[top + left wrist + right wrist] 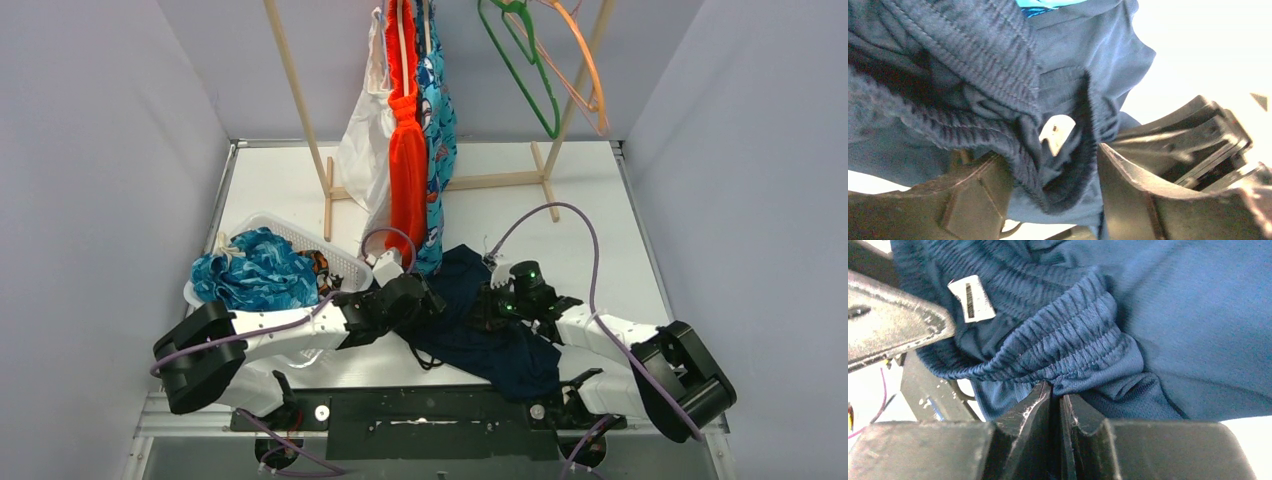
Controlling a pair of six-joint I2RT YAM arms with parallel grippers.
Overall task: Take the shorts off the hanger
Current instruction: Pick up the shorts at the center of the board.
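The plain navy shorts lie crumpled on the table between my two arms. My left gripper is at their left edge; in the left wrist view it is open around a bunched fold of the navy waistband. My right gripper is shut on the ribbed navy waistband, its jaws pressed together. A white label shows on the fabric. Bright orange shorts and teal shark-print shorts hang from the rack.
A white basket at the left holds blue patterned shorts and a bit of camouflage fabric. A white garment hangs on the wooden rack. Bare green and orange hangers hang at the right.
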